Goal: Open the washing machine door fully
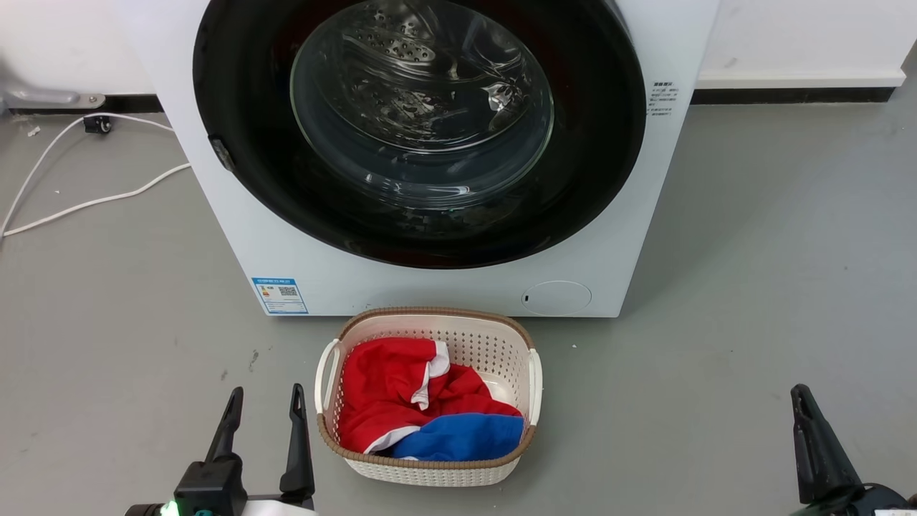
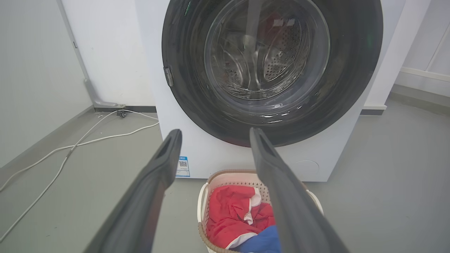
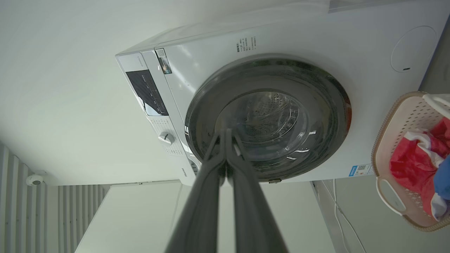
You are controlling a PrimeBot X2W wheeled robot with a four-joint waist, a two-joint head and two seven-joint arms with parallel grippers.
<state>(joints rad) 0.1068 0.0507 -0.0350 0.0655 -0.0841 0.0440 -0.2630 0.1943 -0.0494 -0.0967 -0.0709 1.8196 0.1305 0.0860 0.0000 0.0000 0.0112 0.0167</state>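
Note:
The washing machine (image 1: 229, 244) is a white front-loader standing straight ahead. The washing machine door (image 1: 421, 122), with a wide black rim and a clear glass bowl, lies flat against the machine's front, with the steel drum showing through the glass. A small latch piece (image 1: 222, 153) sits on the rim's left side. My left gripper (image 1: 266, 390) hangs low at the left, open and holding nothing, well short of the door (image 2: 267, 56). My right gripper (image 1: 800, 393) is low at the right, also far from the door (image 3: 267, 119). In the right wrist view its fingertips (image 3: 226, 133) are pressed together with nothing between them.
A cream laundry basket (image 1: 501, 337) with red, white and blue clothes stands on the grey floor just in front of the machine, between my grippers. A white cable (image 1: 71, 208) runs across the floor at the left. Walls close in behind and to the left.

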